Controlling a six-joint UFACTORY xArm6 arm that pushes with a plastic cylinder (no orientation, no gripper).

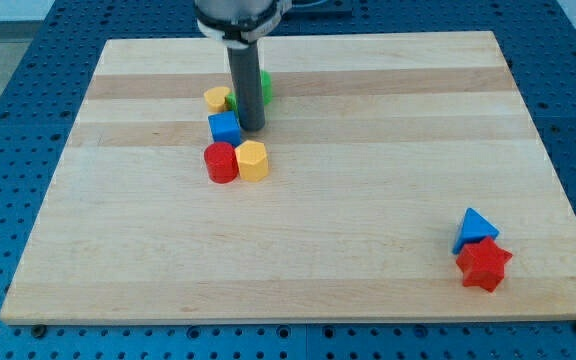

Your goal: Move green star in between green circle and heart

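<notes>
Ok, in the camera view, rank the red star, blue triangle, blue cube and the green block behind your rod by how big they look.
1. red star
2. blue triangle, close to the star; both sit nearer the view's bottom, which may inflate them
3. blue cube
4. green block, mostly hidden behind my rod; true size unclear

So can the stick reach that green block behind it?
Probably yes. My tip sits just below the green block, which the rod mostly hides. The blue cube lies left, not between them.

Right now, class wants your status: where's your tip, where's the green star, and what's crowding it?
My tip down beside blue cube. Green block mostly hidden behind rod, shape unclear. Yellow block, red cylinder, yellow hexagon crowd close.
</notes>
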